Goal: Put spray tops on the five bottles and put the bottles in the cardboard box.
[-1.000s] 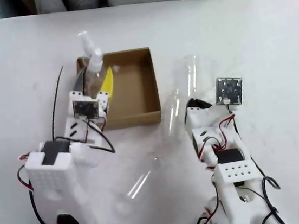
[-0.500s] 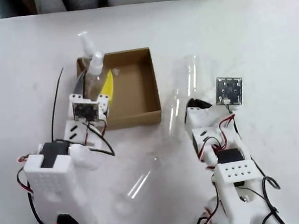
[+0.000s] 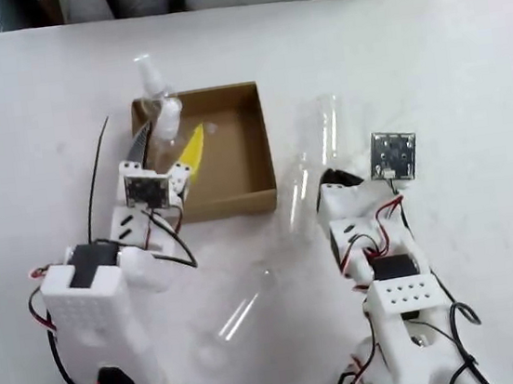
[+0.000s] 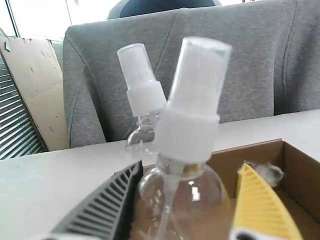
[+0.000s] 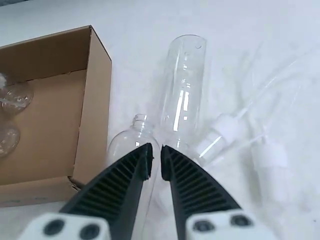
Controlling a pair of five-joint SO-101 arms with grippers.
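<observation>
Capped bottle (image 4: 175, 200): upright with its spray top on, sitting right between the fingers of the left pincer (image 4: 190, 167), down inside the box.
Left pincer grip: looks let go. The grey finger (image 4: 107, 210) is up against the bottle, and the yellow finger (image 4: 260, 205) is swung out with a sliver of gap.
Just past its fingertips: second capped bottle (image 4: 142, 100), also upright, close beside the first.
Around it: cardboard box (image 3: 230, 202), which stretches away on the yellow finger's side.
Right pincer (image 5: 156, 155): low over the table (image 3: 427, 59), fingers pinched together on nothing, with just a thin slit between them.
At its tips: open bottle (image 5: 131, 142), no top, lying on its side with the neck pointing away, next to the box wall.
Beyond the tips: long bottle (image 5: 182, 90), clear, lying flat.
Off to the side away from the box: two spray tops (image 5: 220, 132) with their tubes, loose on the table.
Back behind both pincers: loose bottle (image 3: 243, 311), lying between the two arms.
</observation>
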